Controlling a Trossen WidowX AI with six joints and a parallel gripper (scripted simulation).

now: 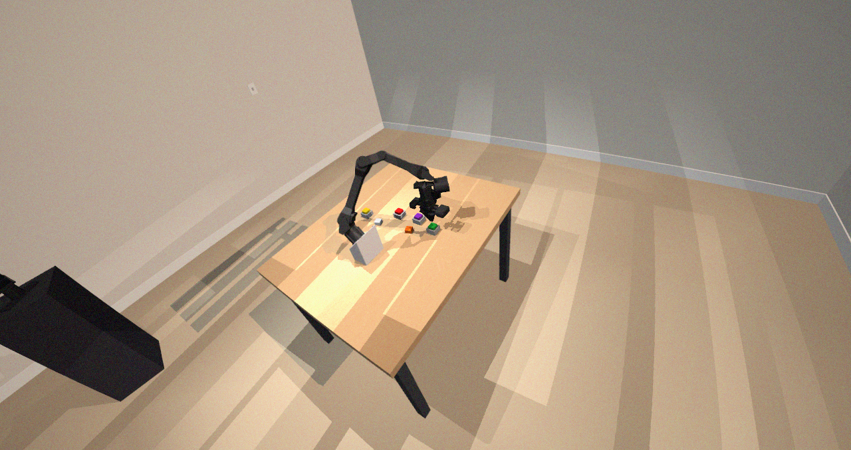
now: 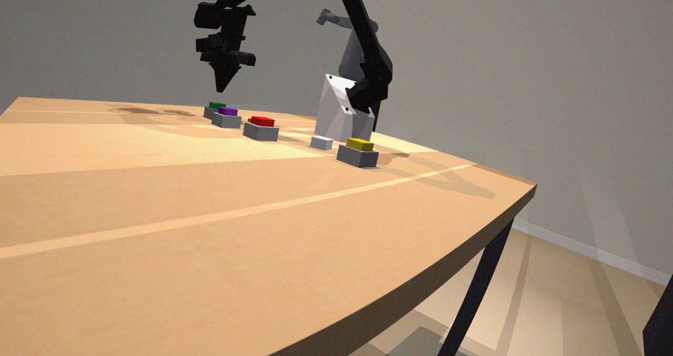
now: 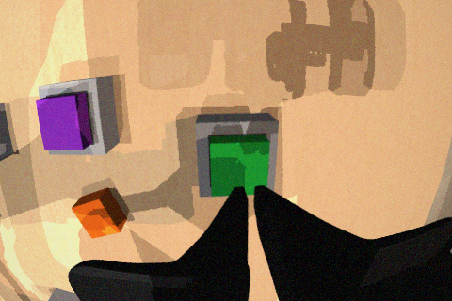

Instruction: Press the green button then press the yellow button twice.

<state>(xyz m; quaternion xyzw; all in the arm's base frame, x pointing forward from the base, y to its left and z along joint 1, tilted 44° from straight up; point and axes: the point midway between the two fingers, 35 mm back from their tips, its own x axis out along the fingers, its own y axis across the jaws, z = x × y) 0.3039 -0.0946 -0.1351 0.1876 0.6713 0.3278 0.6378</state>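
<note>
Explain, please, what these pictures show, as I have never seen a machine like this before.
The machine is one black jointed arm on a table, ending in a two-fingered pincer. The top picture looks down on the room from high up; the exterior one looks across the table; the wrist one is taken from beside the fingers, looking down.

On the table are four push-buttons in grey housings: a yellow button, a red button, a purple button and a green button. Two small blocks lie there too, an orange block and a pale block.

The pincer is shut, holds nothing, and hangs above the green button.
</note>
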